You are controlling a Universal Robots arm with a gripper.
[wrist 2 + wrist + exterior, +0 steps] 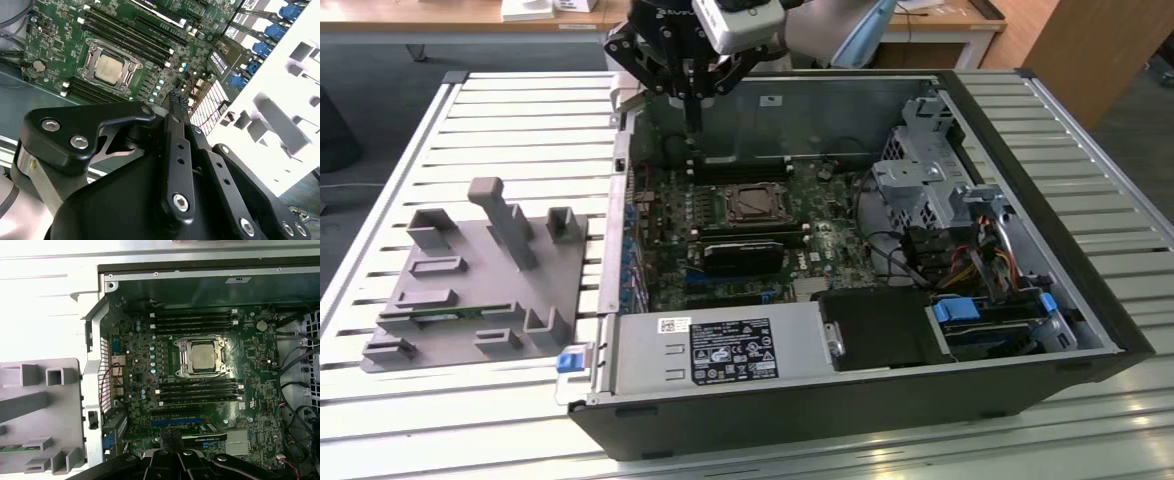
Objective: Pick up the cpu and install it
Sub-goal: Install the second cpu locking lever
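Observation:
The cpu [754, 203] lies flat in its socket on the green motherboard [827, 230] inside the open computer case. Both wrist views show its silvery top [110, 67] [204, 356] framed by the metal socket bracket. My gripper [695, 152] hangs over the back of the case, towards the exterior view's left, above the board and apart from the cpu. Its long black fingers [177, 102] are pressed together with nothing between them, and the fingertips [172, 436] point down at the board.
A grey fixture tray [467, 280] with upright posts sits to the exterior view's left of the case and holds a green memory stick [454, 313]. A black graphics card [740, 255], the power supply [720, 350], the drive cage [921, 180] and cables crowd the case.

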